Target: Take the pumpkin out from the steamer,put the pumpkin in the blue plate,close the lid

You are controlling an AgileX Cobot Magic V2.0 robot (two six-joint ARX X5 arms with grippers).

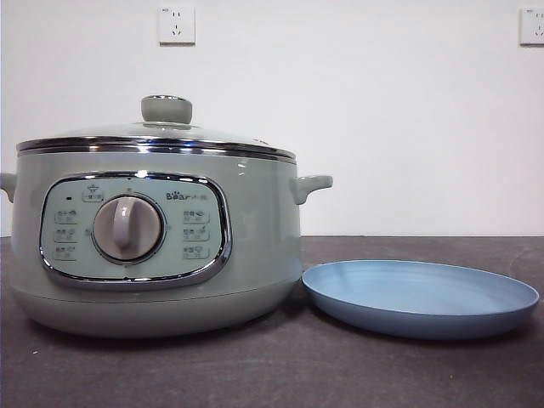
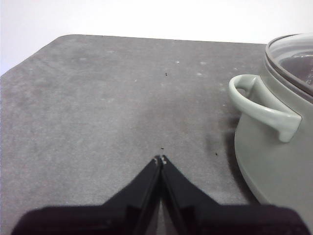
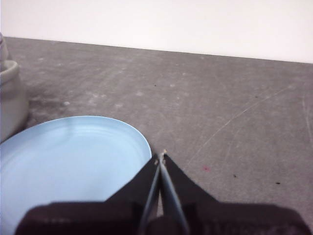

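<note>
The sage-green steamer [image 1: 161, 242] stands at the left in the front view, with the glass lid [image 1: 166, 127] resting shut on it. The pumpkin is hidden. To the steamer's right the blue plate [image 1: 421, 297] lies bare on the table. My left gripper [image 2: 160, 160] hovers shut over the table beside the steamer's side handle [image 2: 261, 107]; the lid [image 2: 293, 56] shows at that picture's edge. My right gripper [image 3: 160, 155] is shut with nothing in it, just past the rim of the blue plate [image 3: 68, 161]. Neither arm shows in the front view.
The dark grey table [image 1: 255, 374] runs back to a white wall with two power sockets [image 1: 176, 25]. The steamer's right handle [image 1: 310, 185] sticks out above the plate's near rim.
</note>
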